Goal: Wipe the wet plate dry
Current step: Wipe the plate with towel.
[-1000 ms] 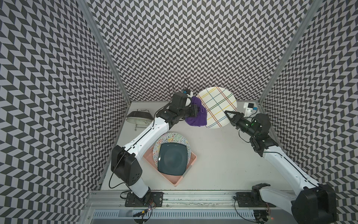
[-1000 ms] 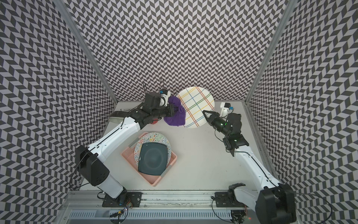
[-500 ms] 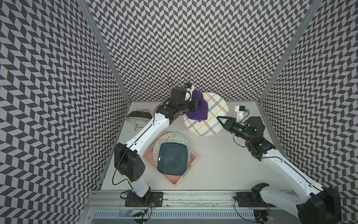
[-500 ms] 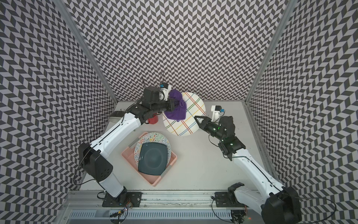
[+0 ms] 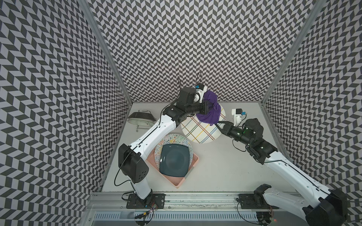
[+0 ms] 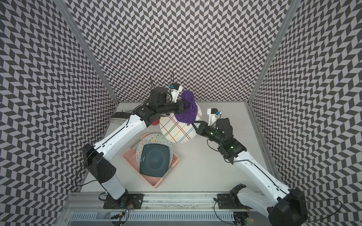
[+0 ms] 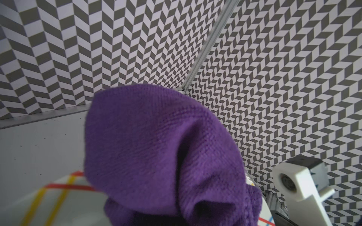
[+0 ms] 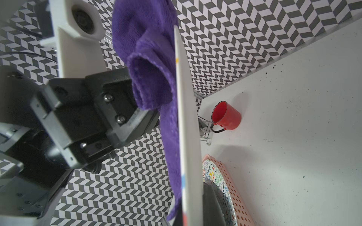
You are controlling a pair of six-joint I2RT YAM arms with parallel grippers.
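Stiff, wet and likely slippery, the striped plate [image 5: 201, 127] is pinched at its rim by the right gripper [image 5: 220, 126], while the left gripper [image 8: 148, 115], jaws pinching the soft purple cloth [image 5: 208, 112], presses it against the plate's face.

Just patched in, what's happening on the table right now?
The right end effector is shut on the rim of the plaid plate, holding it up off the table. The left end effector is shut on a purple cloth, pressing it against the plate's face. Two other plates sit in the pink basket.
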